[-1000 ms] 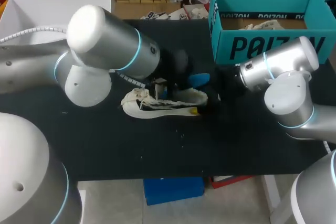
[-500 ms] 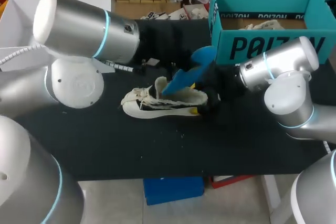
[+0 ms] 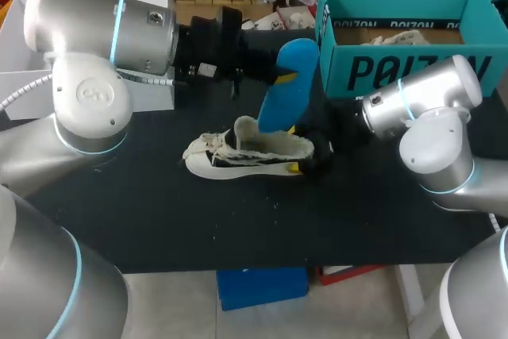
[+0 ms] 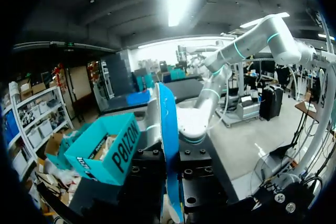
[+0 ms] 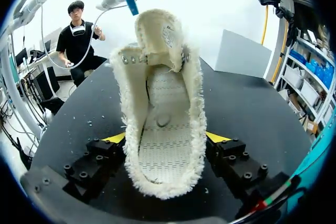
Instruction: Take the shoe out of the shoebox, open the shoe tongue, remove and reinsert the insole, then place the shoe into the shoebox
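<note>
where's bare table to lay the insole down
The broad strip of table between the shoe and the near edge is bare, as is the patch off its toe. Crowded: the heel end toward the shoebox, where the right gripper clamps the shoe and the left gripper holds the insole above it.

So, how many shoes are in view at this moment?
1. The white shoe stands on its sole on the black table, heel gripped between the right fingers. Something pale inside the teal shoebox might be a second shoe; I cannot tell.
</note>
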